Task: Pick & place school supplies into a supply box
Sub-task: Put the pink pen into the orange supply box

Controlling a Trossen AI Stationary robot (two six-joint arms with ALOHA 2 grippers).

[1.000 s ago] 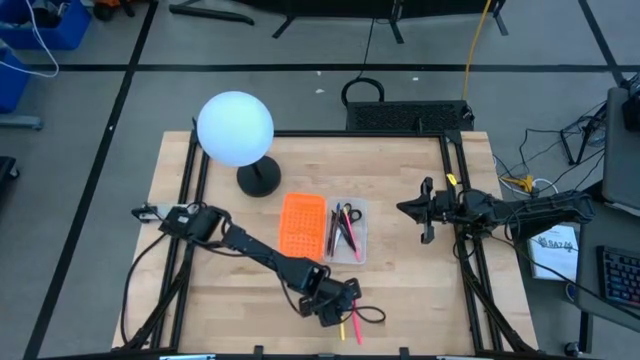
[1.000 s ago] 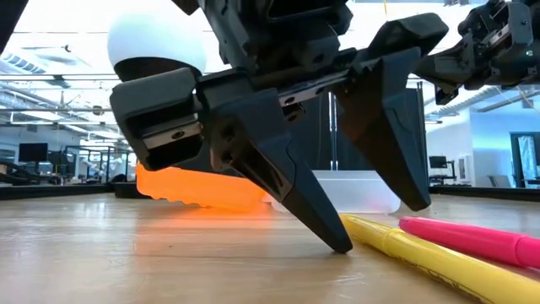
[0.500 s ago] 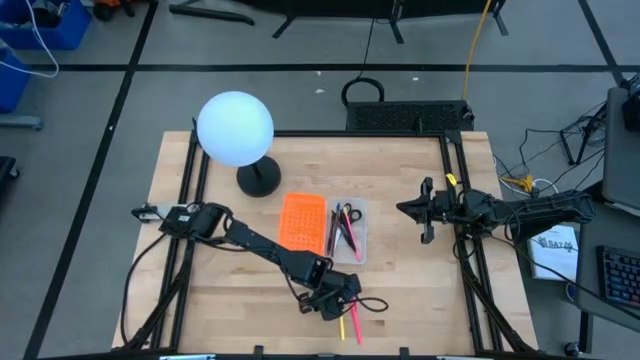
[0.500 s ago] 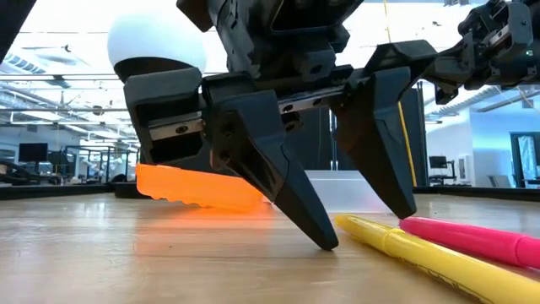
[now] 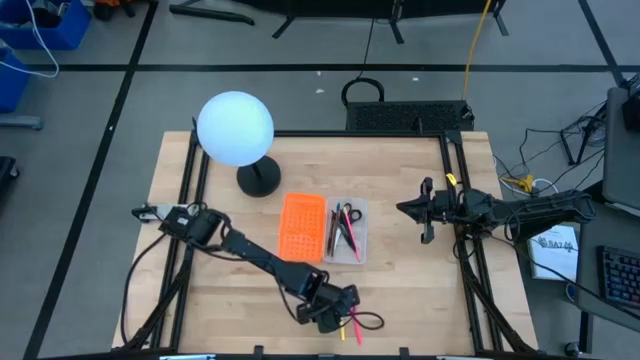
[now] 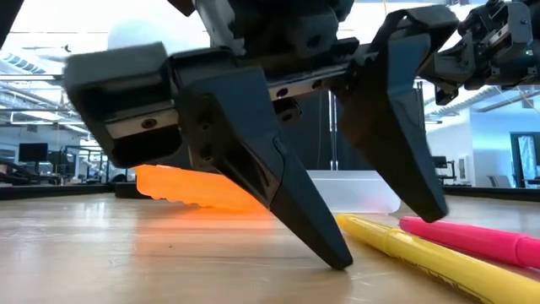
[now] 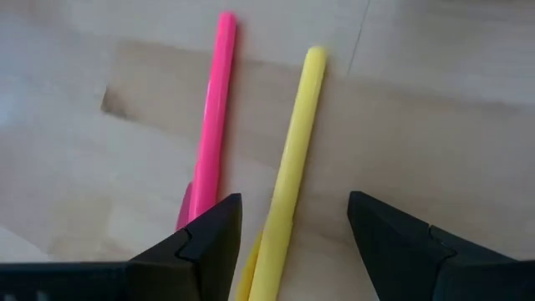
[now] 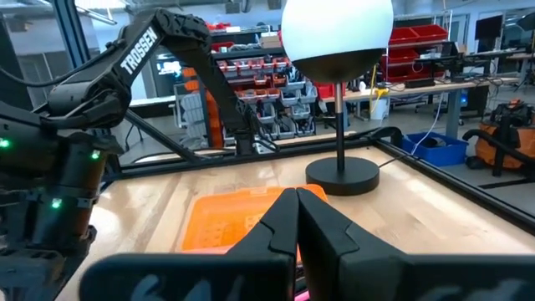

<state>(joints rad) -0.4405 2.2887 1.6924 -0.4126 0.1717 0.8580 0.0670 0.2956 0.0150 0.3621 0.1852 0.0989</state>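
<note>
At the frame's bottom centre, the left gripper (image 7: 288, 230) spreads open fingers astride the yellow pen (image 7: 287, 171) on the desk (image 5: 400, 290) (pink pen (image 7: 211, 117) beside), box (image 5: 347, 231) mid-frame, right gripper (image 5: 424, 210) closed.

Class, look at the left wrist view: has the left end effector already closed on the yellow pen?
No. The left end effector is open, its fingers on either side of the yellow pen with gaps showing.
</note>
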